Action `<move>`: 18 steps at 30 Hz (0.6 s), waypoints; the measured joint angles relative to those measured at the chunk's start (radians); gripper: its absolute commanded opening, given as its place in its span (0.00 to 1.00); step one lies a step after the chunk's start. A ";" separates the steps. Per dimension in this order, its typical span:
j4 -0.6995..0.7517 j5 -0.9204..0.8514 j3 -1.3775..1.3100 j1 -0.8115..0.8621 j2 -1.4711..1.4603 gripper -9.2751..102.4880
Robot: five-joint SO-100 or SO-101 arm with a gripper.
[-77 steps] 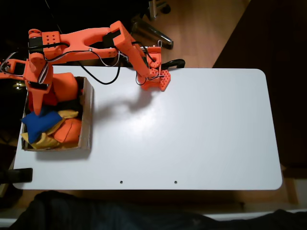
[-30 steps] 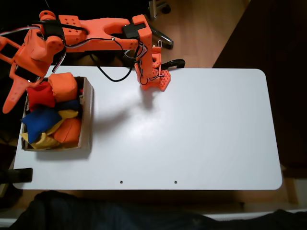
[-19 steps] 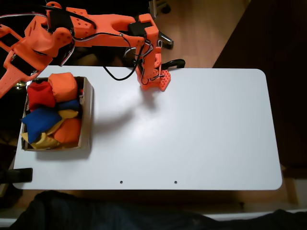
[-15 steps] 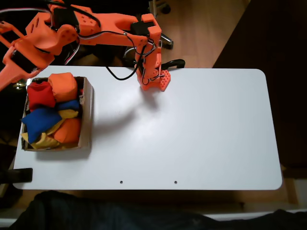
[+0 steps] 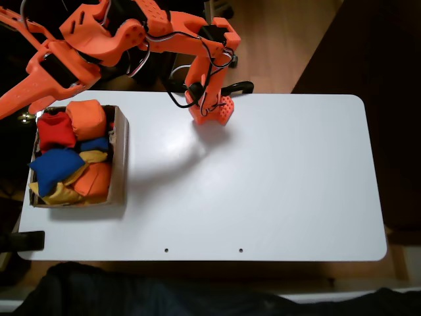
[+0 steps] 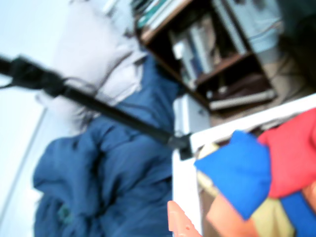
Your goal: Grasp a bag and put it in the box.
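Note:
The red bag (image 5: 56, 130) lies in the back left corner of the brown box (image 5: 120, 158) at the table's left end, beside an orange beanbag (image 5: 87, 118). High above the box's back edge my gripper (image 5: 10, 66) hangs open and empty, its jaws spread wide, clear of the bag. The wrist view is blurred. It shows the red bag (image 6: 291, 153) at the right edge next to a blue beanbag (image 6: 242, 170), with one orange fingertip (image 6: 180, 224) at the bottom.
In the box also lie a blue beanbag (image 5: 49, 168), another orange one (image 5: 95, 179) and a yellow one (image 5: 62, 193). The arm's base (image 5: 214, 108) stands at the white table's (image 5: 263, 184) back edge. A black clamp (image 5: 23, 240) grips the front left corner.
The gripper let go of the red bag in the box, then rose and swung back away from it, open. The bag stays in the box's back left corner.

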 measured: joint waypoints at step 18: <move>-0.025 0.176 0.173 -0.153 0.224 0.88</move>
